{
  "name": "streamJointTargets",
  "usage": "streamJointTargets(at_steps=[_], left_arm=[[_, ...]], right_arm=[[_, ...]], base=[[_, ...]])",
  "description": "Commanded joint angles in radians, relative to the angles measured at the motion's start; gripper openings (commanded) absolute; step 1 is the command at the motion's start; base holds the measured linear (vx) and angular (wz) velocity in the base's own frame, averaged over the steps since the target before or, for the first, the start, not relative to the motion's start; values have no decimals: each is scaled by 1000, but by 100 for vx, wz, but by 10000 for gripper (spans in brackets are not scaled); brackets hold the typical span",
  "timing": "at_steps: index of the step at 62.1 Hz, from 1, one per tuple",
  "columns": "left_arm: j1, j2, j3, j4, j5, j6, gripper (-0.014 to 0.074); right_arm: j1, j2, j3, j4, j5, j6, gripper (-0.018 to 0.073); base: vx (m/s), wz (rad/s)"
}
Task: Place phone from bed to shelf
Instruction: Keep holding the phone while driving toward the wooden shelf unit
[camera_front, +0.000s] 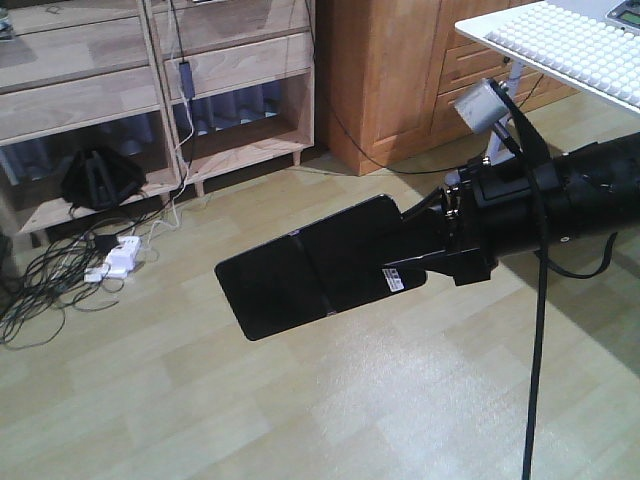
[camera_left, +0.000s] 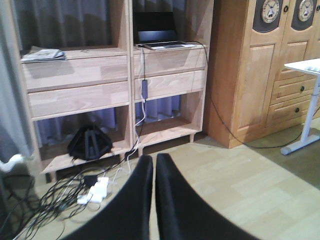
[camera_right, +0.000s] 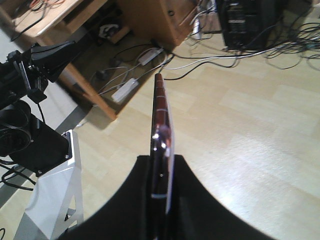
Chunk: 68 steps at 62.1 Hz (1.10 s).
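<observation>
The phone (camera_front: 310, 270) is held in mid-air by one short end, clamped between the closed fingers of the right gripper (camera_front: 405, 245). Its glossy black face is turned to the front camera and its free end juts out beyond the fingertips. A small white sticker (camera_front: 393, 282) is seen on it beside the lower finger. In the right wrist view the phone is shown edge-on, its reddish rim pinched between two black fingers (camera_right: 127, 205). Open wood-look floor (camera_front: 330, 400) lies below and around it, and its free edges are touched by nothing. The shelf (camera_front: 230, 70) stands well apart from that gripper, across the floor, with cables and a white power strip (camera_front: 120, 258) strewn at its foot. The left gripper (camera_left: 154, 190) is seen all but closed, only a sliver between its fingers and nothing held. An open laptop (camera_left: 156, 31) is seen on a shelf board beyond it.
</observation>
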Motion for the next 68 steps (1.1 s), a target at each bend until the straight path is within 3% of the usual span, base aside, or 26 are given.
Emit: streamJointTargets(at_steps=[1, 68], left_arm=[[-4, -13, -21, -9, -72, -6, 1], [-4, -13, -21, -9, -72, -6, 1]], right_arm=[[-2, -35, -26, 87, 68, -1, -2], [-2, -35, -26, 87, 67, -1, -2]], base=[[48, -11], [45, -12]])
